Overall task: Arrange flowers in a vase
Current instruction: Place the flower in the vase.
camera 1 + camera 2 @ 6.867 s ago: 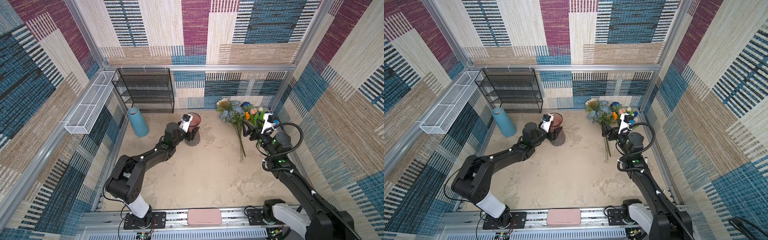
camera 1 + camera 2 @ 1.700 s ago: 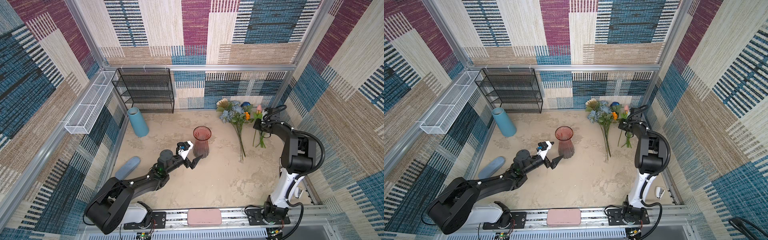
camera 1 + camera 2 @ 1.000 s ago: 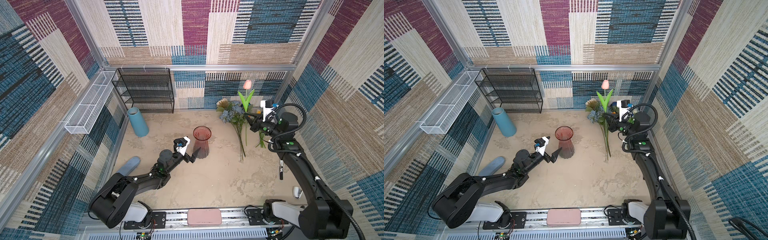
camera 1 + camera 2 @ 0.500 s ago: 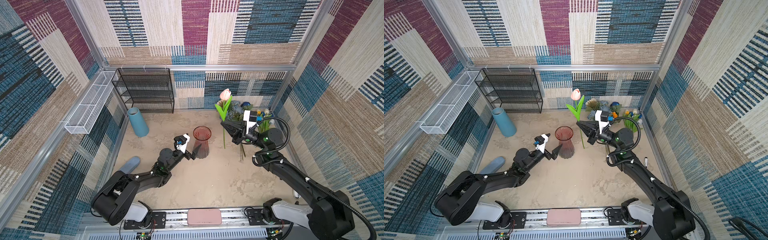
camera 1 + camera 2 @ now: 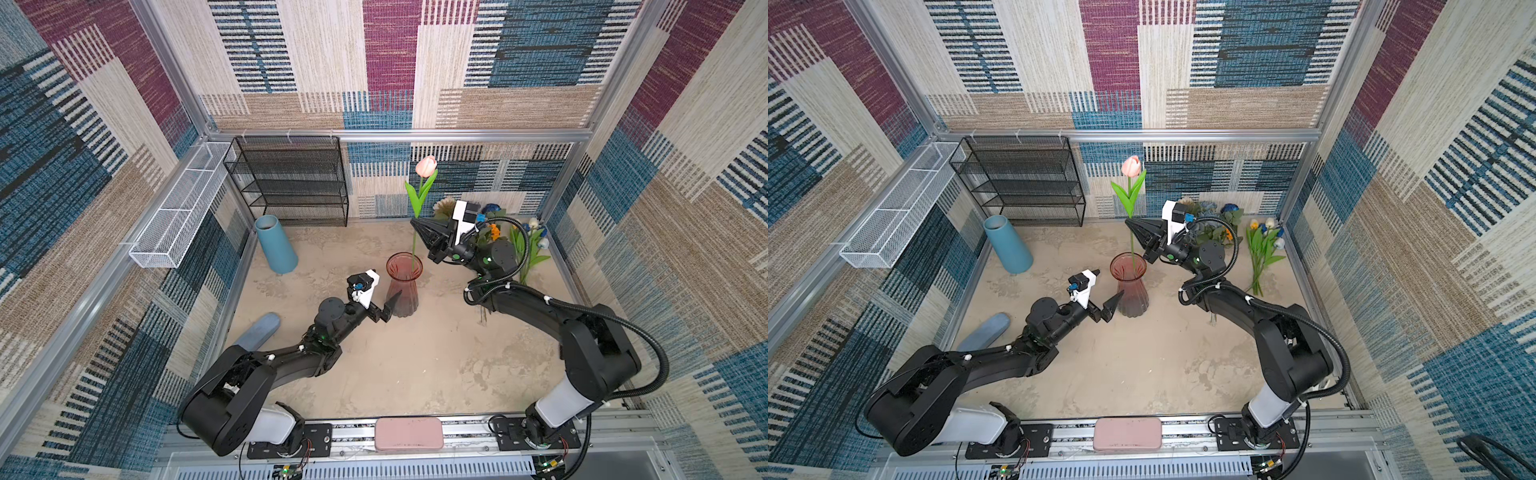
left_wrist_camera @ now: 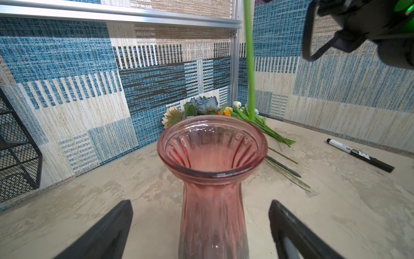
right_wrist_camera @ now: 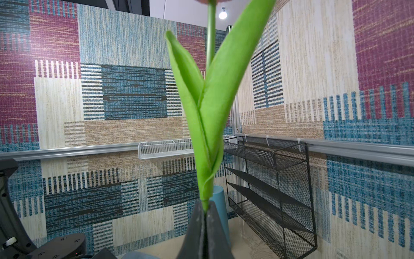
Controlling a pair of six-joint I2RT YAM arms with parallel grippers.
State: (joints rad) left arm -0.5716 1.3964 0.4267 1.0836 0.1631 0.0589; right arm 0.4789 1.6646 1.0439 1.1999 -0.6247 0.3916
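A pink ribbed glass vase (image 5: 402,291) (image 5: 1128,291) (image 6: 212,170) stands upright mid-floor. My right gripper (image 5: 415,224) (image 5: 1128,222) (image 7: 205,206) is shut on the green stem of a pink tulip (image 5: 427,166) (image 5: 1131,166), held upright over the vase. The stem's lower end (image 6: 251,107) hangs at the far rim of the mouth. My left gripper (image 5: 1105,286) (image 6: 201,206) is open, one finger on each side of the vase's upper body, not touching. The other flowers (image 5: 528,249) (image 5: 1262,245) (image 6: 201,107) lie at the back right corner.
A blue cylinder vase (image 5: 276,245) stands at the back left beside a black mesh rack (image 5: 291,183) and a white wire basket (image 5: 183,208). A grey-blue object (image 5: 257,330) lies by the left wall. A black marker (image 6: 358,154) lies on the floor to the right.
My right gripper has carried the pink tulip leftward from the flower pile to above the vase. My left gripper stays open at the vase's upper body.
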